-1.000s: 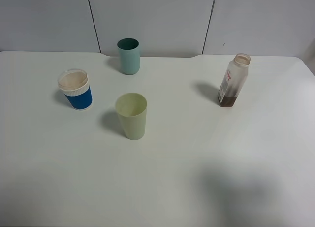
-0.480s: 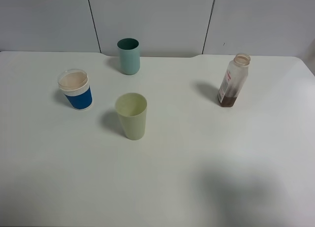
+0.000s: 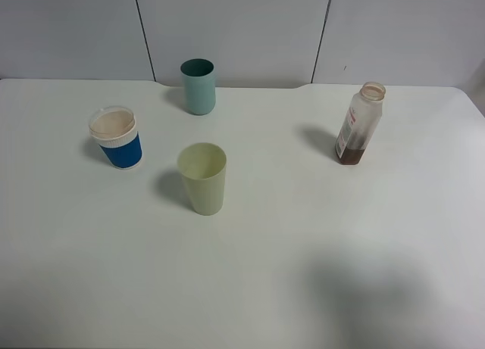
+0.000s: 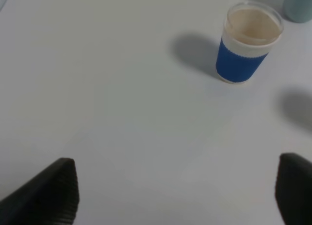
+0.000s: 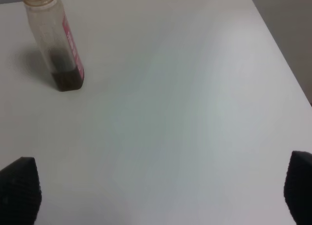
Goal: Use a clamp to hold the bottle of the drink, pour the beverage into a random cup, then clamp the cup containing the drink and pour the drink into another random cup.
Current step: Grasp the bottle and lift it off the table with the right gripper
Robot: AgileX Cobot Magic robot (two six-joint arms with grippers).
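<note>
Left gripper point(image 4: 178, 193) has its jaws spread wide with nothing between them, held above the table point(image 3: 303, 243) and looking down at a slant toward the blue-sleeved cup point(image 4: 247, 47), well apart from it. Right gripper point(image 5: 161, 193) is just as wide and empty, hovering the same way, facing the bottle point(image 5: 54, 44) (upright, cap off, a little brown drink at the bottom). A pale green cup point(image 3: 202, 179) stands mid-table, with a teal cup point(image 3: 198, 86) behind it.
</note>
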